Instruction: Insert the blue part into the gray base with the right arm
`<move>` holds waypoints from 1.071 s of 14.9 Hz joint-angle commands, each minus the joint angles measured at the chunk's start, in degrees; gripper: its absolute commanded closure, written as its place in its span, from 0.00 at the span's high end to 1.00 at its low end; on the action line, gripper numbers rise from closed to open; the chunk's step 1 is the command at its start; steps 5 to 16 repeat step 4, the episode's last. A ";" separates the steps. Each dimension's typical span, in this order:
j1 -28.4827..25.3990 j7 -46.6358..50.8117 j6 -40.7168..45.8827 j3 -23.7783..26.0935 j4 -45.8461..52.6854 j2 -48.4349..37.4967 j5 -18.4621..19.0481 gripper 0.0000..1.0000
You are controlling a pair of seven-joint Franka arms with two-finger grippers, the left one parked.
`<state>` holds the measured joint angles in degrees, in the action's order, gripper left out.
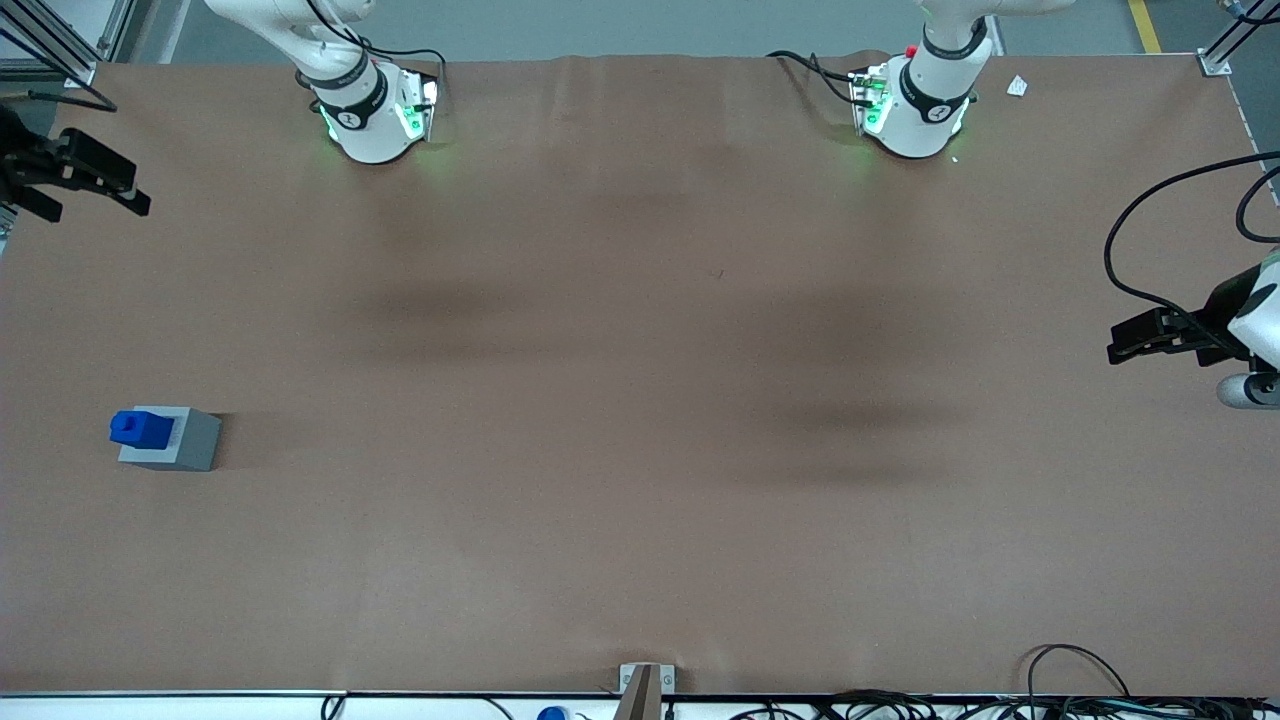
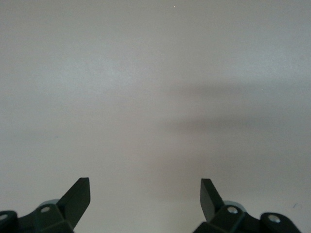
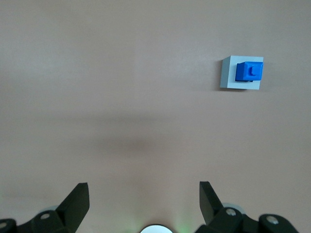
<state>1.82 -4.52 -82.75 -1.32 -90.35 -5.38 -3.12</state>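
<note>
From the front, the gray base is sitting on the brown table toward the working arm's end, fairly near the front camera. The blue part is standing in the top of it, poking up out of the base at the side turned toward that end of the table. The right arm's gripper is hanging at the edge of the table at the working arm's end, farther from the front camera than the two blocks and well apart from them, holding nothing.

The left wrist view is showing only bare tabletop.

From the right wrist, the gripper is hovering above plain table with its two dark fingers spread wide and nothing between them. The gray base is lying well away from the fingertips, with the blue part seated on its top face, set toward one edge and covering much of it.
</note>
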 commanded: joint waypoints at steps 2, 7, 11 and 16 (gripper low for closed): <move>0.73 0.65 0.92 -0.08 5.44 5.20 0.31 1.00; 1.08 0.65 0.84 -0.17 6.14 6.17 0.22 1.00; 1.08 0.65 0.84 -0.17 6.14 6.17 0.22 1.00; 1.08 0.65 0.84 -0.17 6.14 6.17 0.22 1.00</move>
